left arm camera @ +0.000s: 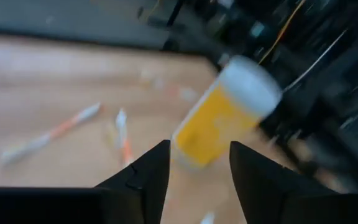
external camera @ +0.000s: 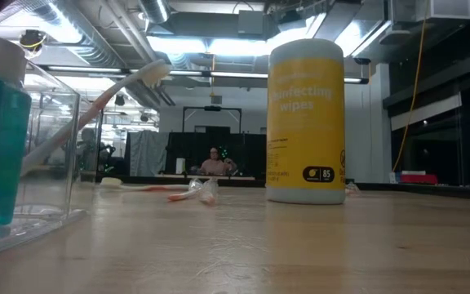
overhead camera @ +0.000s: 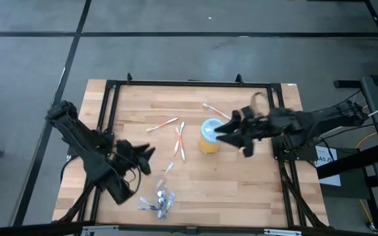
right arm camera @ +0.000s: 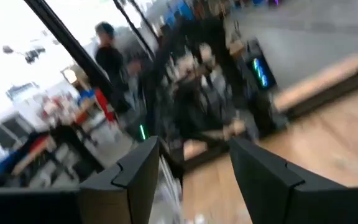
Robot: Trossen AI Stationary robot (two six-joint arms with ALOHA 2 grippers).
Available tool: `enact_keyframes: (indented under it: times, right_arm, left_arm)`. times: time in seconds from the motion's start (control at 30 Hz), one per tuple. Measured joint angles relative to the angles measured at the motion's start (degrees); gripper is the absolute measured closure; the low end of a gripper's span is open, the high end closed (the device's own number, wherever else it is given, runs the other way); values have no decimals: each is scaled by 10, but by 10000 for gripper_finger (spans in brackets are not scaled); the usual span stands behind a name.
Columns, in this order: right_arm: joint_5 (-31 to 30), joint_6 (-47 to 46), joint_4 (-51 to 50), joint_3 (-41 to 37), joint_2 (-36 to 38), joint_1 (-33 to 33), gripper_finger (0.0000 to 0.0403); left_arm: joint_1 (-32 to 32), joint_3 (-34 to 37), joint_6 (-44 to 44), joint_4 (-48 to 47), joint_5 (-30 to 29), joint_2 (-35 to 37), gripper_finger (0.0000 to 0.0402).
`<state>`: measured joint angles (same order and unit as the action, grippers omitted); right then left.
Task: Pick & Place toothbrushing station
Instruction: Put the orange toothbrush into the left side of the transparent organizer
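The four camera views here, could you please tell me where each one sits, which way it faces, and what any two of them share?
High view: above the table, looking straight down; both arms, left gripper, right gripper.
Low view: at tabletop height, looking level across; a bit of an arm shows at the top edge, yellow canister ahead.
Left wrist view: behind the left gripper's open fingers, facing the canister and toothbrushes.
Right wrist view: behind the right gripper's open fingers, facing the room, a person.
Shared: the canister shows in the high, low and left wrist views.
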<state>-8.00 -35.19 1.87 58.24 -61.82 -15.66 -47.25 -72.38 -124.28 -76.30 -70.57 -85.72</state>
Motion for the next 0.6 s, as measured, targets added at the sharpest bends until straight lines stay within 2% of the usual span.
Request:
enact_keyframes:
  times: [0.13,0.23,0.3,0.37,0.5,0.6]
  right_arm:
    - [50,-17,-6,2,-60,7,202]
    - [87,21,-11,44,-97,21,202]
    - [81,78,-34,100,-107,37,202]
    - [59,142,-128,169,-114,62,202]
    - [-4,238,-403,308,-139,138,202]
    - [-1,275,-560,364,-154,229,202]
  left_arm:
    - [11,0,57,-1,-69,69,255]
    - [18,0,148,-1,-55,122,265]
    - [24,0,187,2,-46,149,271]
    - [25,0,228,20,-55,173,277]
    - [30,0,312,57,-63,206,286]
    - [44,0,351,72,-56,217,293]
